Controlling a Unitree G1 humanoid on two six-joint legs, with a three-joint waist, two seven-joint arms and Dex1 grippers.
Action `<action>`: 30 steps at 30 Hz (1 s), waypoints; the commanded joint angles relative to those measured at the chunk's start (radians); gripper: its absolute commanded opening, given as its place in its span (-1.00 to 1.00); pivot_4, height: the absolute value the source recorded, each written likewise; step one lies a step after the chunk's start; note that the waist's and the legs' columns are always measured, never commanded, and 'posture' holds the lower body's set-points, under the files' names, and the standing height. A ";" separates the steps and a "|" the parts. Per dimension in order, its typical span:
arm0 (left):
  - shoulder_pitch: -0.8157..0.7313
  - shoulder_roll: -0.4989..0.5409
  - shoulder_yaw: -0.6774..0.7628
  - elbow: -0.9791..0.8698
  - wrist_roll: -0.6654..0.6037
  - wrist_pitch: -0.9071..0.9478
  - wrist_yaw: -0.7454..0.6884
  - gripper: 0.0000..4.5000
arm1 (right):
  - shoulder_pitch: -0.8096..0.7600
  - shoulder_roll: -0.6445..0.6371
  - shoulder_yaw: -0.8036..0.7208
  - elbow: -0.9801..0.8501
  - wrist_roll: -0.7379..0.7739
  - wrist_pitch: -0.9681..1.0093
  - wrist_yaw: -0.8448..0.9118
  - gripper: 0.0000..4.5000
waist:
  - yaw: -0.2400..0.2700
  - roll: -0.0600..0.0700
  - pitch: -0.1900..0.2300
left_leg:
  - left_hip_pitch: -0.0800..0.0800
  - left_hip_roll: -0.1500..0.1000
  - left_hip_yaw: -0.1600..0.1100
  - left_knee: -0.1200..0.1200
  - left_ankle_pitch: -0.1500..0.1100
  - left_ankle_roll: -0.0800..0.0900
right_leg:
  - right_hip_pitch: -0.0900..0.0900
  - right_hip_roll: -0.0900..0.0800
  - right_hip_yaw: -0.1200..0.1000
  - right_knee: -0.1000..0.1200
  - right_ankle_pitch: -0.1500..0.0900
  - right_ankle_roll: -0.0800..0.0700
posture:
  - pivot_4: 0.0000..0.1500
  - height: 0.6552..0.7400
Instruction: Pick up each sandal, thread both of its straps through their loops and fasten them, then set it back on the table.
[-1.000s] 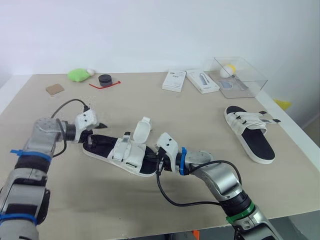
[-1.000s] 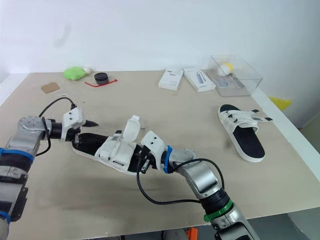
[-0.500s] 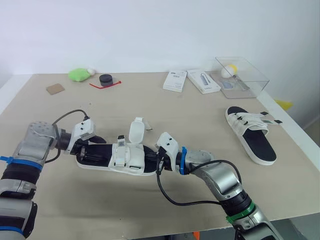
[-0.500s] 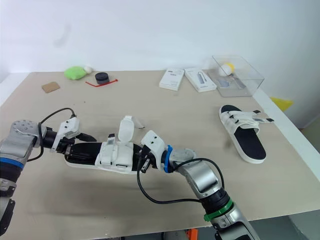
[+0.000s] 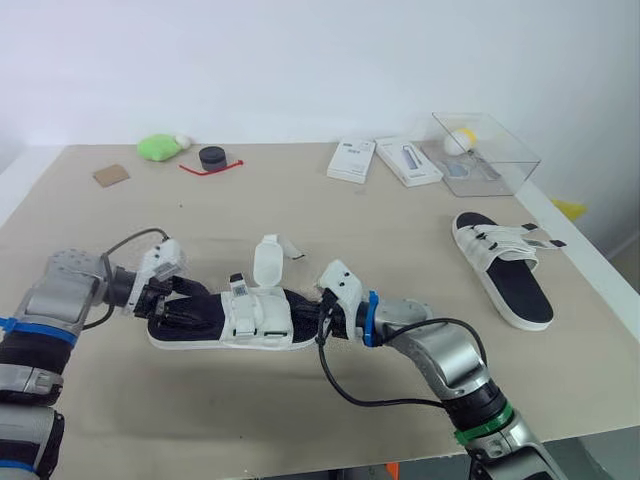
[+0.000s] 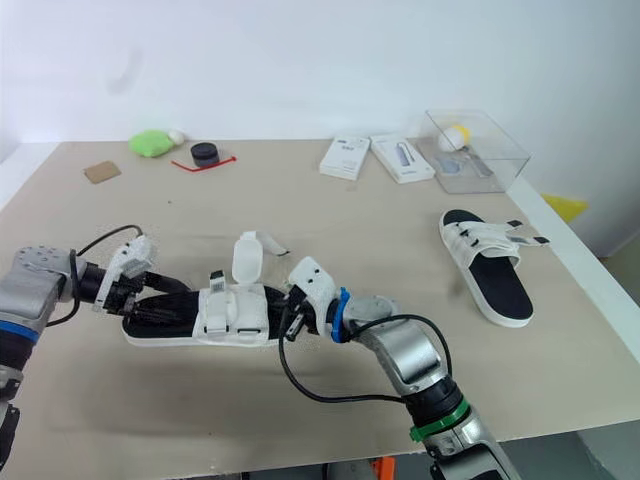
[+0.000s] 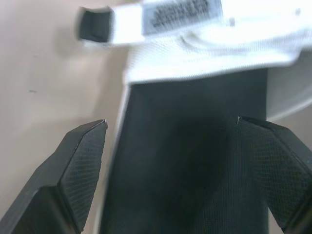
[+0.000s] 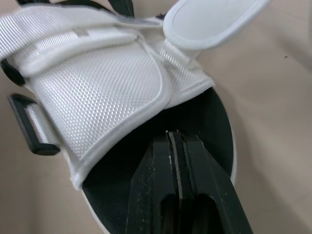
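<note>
A beige surface [image 5: 300,210] stands before a plain white wall [image 5: 300,60]. Two white-strapped, black-soled sandals lie on it: the far sandal [image 5: 503,268] by the right edge, the near sandal [image 5: 235,318] between the claws, swung from slanting to crosswise since a second ago. The left claw [image 7: 171,120] gapes wide astride one end; the right claw [image 8: 175,132] is pinched closed over its black footbed.

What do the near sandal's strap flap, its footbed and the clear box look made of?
Strap flap: white woven textile, likely nylon mesh; the weave grid shows. Footbed: matte black, probably foam or rubber; no shine. Clear box: glossy transparent plastic, probably; contents show through.
</note>
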 commanded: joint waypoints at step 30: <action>-0.336 -0.325 0.281 0.220 -0.359 0.745 0.517 0.95 | 0.032 -0.012 0.045 -0.019 -0.032 0.045 -0.058 -1.00 | -0.002 0.001 0.000 | 0.003 0.000 -0.012 0.001 0.003 -0.001 | 0.007 0.008 0.000 0.001 0.003 0.001 | 1.00 1.00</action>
